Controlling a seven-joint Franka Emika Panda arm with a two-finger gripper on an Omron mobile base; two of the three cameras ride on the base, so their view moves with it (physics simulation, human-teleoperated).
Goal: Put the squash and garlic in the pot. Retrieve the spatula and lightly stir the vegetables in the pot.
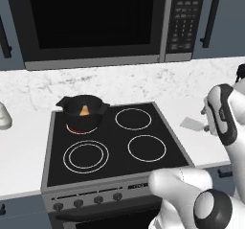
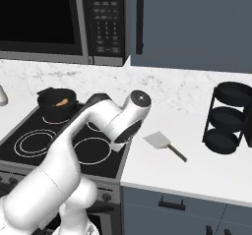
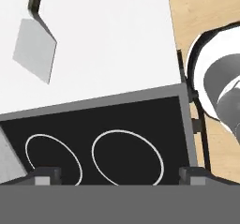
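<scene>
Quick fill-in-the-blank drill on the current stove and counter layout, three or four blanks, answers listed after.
The squat black pot sits on the stove's back-______ burner, seen from the robot.
The pale grey flat-bladed spatula lies on the white ______ beside the stove.
The tan-orange squash rests ______ the pot.
The gripper's jaws stand ______.

Missing words: left; counter; inside; open

The arm (image 2: 74, 145) is built of smooth, rounded, glossy white shells with dark grey caps and bands at its joints, ending in two small, blocky, dark grey fingers (image 3: 47, 175) with lighter faces.
</scene>
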